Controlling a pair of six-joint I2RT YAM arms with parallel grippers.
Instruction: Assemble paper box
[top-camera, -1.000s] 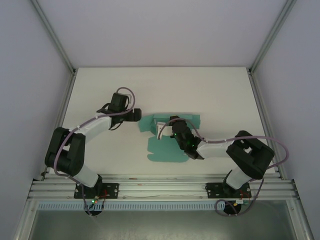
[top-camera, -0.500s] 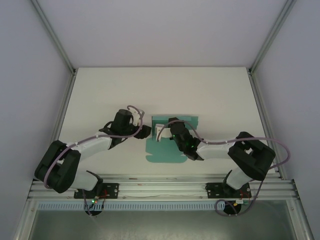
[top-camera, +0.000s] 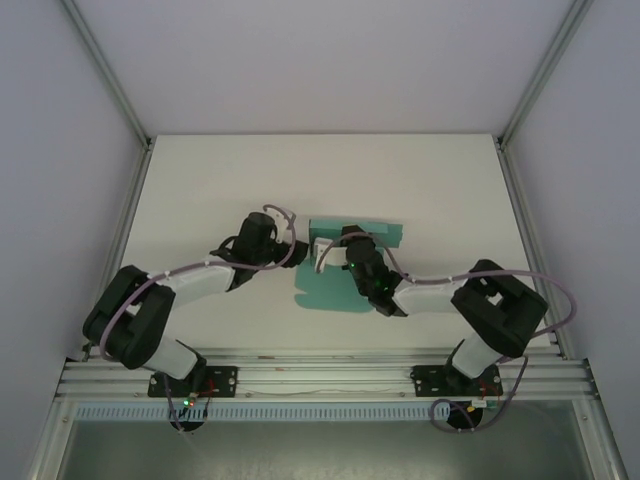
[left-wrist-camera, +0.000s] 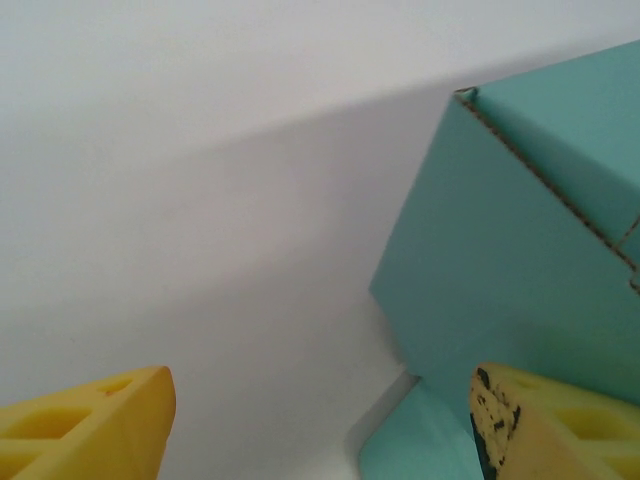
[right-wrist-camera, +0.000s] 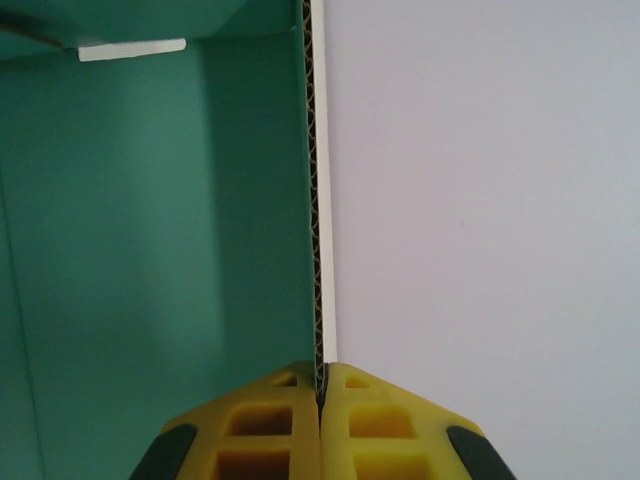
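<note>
Top view, table (top-camera: 450, 190): white, with both arms reaching to its middle.
Top view, paper box (top-camera: 325, 292): teal card in the middle of the table. Part lies flat and part is folded up, and it sits between the two grippers.
Top view, left gripper (top-camera: 295, 253): just beside the box's left edge. It is too small here to tell how its jaws stand.
Top view, right gripper (top-camera: 330, 256): right over the box.
Left wrist view, left gripper (left-wrist-camera: 320, 425): let go, with its two yellow fingers (left-wrist-camera: 90, 425) far apart and low over the table (left-wrist-camera: 200, 150).
Left wrist view, paper box (left-wrist-camera: 500, 260): a teal panel stands up at the right side of the picture, with a flat teal piece below it. One finger is right at this panel.
Right wrist view, right gripper (right-wrist-camera: 322, 390): clenched tight on the thin edge of a standing box wall.
Right wrist view, paper box (right-wrist-camera: 150, 250): teal card to the left of that wall and white table (right-wrist-camera: 480, 200) to the right.
</note>
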